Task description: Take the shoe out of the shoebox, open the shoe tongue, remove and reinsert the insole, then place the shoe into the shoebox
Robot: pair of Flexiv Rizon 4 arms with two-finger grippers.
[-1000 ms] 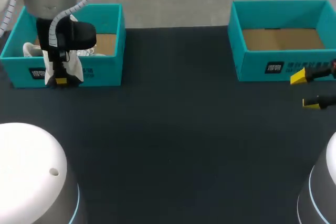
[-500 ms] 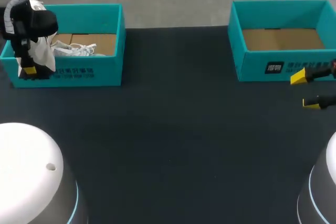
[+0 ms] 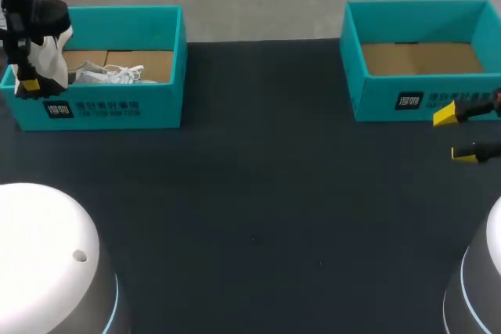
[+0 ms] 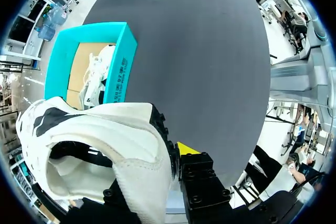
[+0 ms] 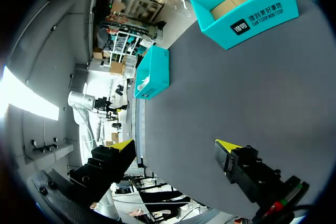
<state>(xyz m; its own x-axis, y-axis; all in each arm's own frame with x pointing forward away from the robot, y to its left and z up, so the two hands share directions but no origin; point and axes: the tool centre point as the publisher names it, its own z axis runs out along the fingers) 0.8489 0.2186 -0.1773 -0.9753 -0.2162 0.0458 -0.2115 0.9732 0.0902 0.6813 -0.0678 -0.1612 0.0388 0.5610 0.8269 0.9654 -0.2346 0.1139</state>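
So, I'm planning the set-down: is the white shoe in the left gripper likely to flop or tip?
The shoe probably flexes: its upper looks soft and creased. Gripped at its rim only, it may swing, or tip when set down.

Lying open across the middle surface [image 3: 258, 193]
Being hemmed at far corners by left shoebox [image 3: 117, 107] and right shoebox [image 3: 383, 99], shoe [image 3: 53, 72] hanging over the left one's end.

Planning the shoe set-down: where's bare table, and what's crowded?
Bare: the table between left box and right box and in front of both; the right box's floor. Crowded: left box, second shoe inside, held shoe over its corner; open right end effector before the right box.
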